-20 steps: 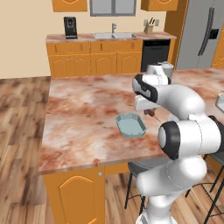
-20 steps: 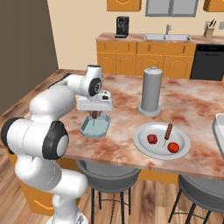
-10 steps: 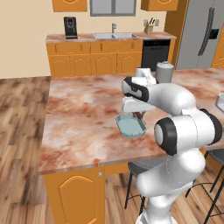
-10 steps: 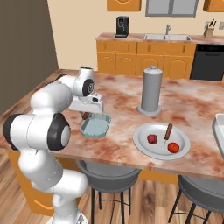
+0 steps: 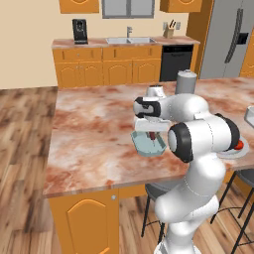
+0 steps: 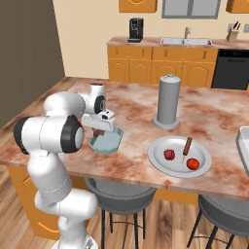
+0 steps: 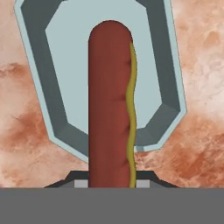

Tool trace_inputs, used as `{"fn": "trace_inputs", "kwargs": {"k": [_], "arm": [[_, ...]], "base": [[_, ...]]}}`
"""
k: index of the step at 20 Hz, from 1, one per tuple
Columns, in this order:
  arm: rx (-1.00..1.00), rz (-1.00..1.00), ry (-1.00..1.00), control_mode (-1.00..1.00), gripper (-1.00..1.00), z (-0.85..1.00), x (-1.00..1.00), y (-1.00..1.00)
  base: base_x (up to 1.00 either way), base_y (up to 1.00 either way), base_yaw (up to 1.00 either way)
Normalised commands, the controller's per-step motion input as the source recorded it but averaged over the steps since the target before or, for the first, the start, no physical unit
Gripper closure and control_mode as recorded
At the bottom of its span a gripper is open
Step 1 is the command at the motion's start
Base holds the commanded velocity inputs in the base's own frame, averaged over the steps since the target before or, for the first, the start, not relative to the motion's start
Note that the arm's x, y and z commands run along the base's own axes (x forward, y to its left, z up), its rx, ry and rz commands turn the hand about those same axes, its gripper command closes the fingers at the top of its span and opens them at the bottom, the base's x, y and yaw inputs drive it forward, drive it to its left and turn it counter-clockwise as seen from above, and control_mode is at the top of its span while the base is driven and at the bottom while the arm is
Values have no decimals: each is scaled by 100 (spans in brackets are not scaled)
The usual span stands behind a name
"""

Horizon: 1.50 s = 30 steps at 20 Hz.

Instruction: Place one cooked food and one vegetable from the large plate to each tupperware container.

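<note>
- Reddish-brown sausage (image 7: pixel 110 105), 1 piece, with a wavy yellow stripe down one side: clamped between the jaws of the gripper (image 6: pixel 99 130), hanging just above the pale-blue octagonal tub (image 6: pixel 106 141). In the hand view it stands over the tub's pale floor.
- Pale-blue octagonal tub: on the marble counter (image 5: pixel 94 134), near the front edge, directly under the gripper; its floor is bare in the hand view.
- Large light-grey plate (image 6: pixel 160 160): on the counter, well apart from the tub. Holds 1 more sausage (image 6: pixel 186 147) and 1 red tomato and 1 dark-red round vegetable.
- White-grey rectangular tub (image 6: pixel 243 146): 1 corner visible at the edge of the right base view, beyond the plate.
- Grey upright cylinder (image 6: pixel 167 101): behind the plate on the counter.
- Stools (image 6: pixel 119 194): 2 grey seats tucked under the counter's front edge.
</note>
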Motion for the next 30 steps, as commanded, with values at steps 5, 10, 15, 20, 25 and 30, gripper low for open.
{"fn": "trace_inputs", "kwargs": {"k": [5,10,15,20,25,30], "arm": [[0,0,3,-100,100,-39,2,14],[0,1,0,-100,100,-30,13,0],[0,0,0,-100,100,-26,11,0],[0,0,0,-100,100,-11,18,0],[0,0,0,-100,-100,-3,9,0],[0,3,0,-100,-100,0,19,0]], "base": [[0,0,0],[0,0,0],[0,0,0],[0,0,0],[0,0,0],[0,0,0]]}}
